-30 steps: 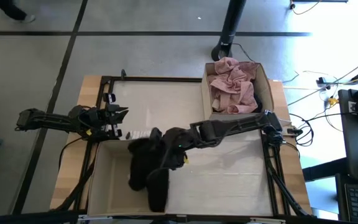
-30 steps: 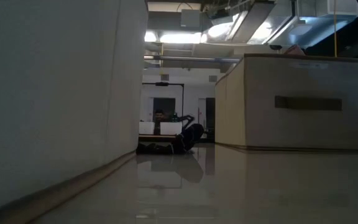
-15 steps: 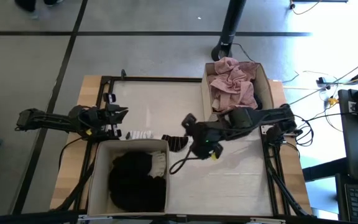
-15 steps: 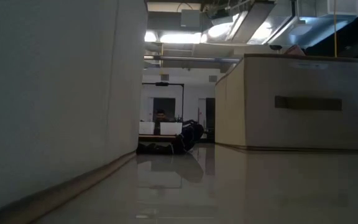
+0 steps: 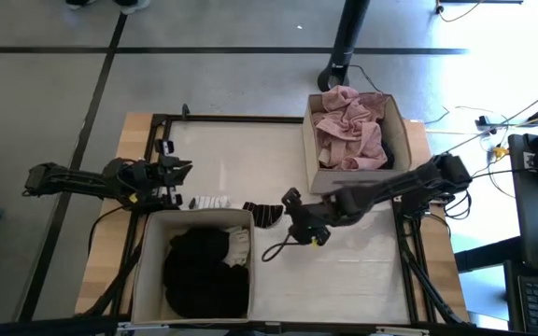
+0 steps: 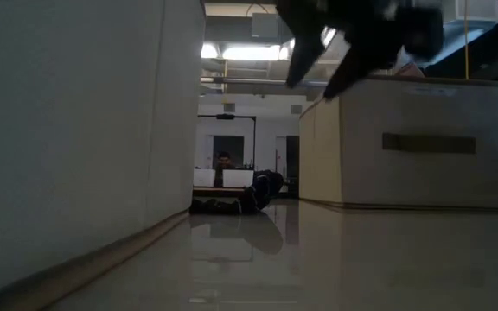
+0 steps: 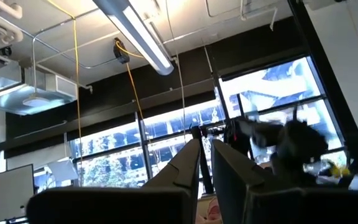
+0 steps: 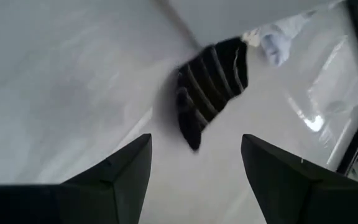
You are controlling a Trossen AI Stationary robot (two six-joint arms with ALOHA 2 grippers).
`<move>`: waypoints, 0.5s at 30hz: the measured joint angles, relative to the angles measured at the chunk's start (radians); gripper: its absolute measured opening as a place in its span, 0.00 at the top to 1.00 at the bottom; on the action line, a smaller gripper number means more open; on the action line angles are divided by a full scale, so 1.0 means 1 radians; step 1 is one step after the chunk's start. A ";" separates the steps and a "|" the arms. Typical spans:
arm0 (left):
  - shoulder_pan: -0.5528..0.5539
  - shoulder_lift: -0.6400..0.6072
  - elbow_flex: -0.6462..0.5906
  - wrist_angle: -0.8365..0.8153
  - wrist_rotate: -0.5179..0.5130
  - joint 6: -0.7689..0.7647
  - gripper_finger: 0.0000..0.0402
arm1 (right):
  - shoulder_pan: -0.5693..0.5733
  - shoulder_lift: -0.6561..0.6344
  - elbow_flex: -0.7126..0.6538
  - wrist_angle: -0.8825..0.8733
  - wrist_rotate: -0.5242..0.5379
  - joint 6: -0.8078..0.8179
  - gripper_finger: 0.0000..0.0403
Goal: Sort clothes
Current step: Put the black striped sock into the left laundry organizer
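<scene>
White desk fills the frame under both arms, with one beige fabric box at its near left corner and a second box at the far right corner. The black garment lies heaped in the near left box, and the dusty pink garment fills the far right one. Two pieces are not yet sorted: a dark striped piece on the bare desk just off the near left box's far right corner, and a small white piece beside it along that box's far edge.

The right gripper hangs over the middle of the desk with its fingers spread wide and nothing between them; its wrist view looks straight at the striped piece. The left gripper waits at the left edge, fingers pressed together.

By my reading, the step in hand is the reach for the next piece. The next move calls for lowering the spread fingers over the striped fabric and pinching a fold off the smooth surface, clear of the box wall.
</scene>
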 joint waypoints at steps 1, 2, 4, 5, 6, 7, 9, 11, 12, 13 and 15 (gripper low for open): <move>0.000 0.000 0.000 0.005 0.000 -0.001 0.92 | -0.005 -0.010 -0.060 0.087 0.002 0.008 0.38; 0.000 0.000 0.000 0.011 0.000 -0.001 0.92 | -0.006 -0.017 -0.112 0.181 0.000 0.016 0.38; 0.000 0.000 0.000 0.016 0.000 0.002 0.92 | -0.006 -0.019 -0.211 0.348 -0.016 0.038 0.38; 0.000 0.000 0.000 0.016 0.000 0.003 0.92 | -0.006 -0.015 -0.253 0.421 -0.017 0.046 0.38; 0.000 0.000 0.000 0.015 0.000 0.003 0.92 | -0.006 -0.004 -0.290 0.502 -0.016 0.055 0.38; 0.000 0.000 0.000 0.015 0.000 0.003 0.92 | -0.005 0.005 -0.323 0.579 -0.015 0.061 0.38; 0.000 0.000 0.000 0.016 0.000 0.003 0.92 | -0.008 0.028 -0.375 0.685 0.006 0.076 0.38; 0.000 0.000 0.000 0.012 0.000 0.001 0.92 | -0.013 0.054 -0.397 0.782 0.015 0.104 0.38; 0.000 0.000 0.000 0.013 0.000 0.000 0.92 | -0.019 0.065 -0.403 0.809 0.020 0.117 0.38; 0.000 0.000 0.000 0.013 0.000 0.000 0.92 | -0.026 0.079 -0.405 0.830 0.020 0.121 0.38; 0.000 0.000 0.000 0.013 0.000 0.000 0.92 | -0.029 0.119 -0.404 0.859 0.021 0.137 0.38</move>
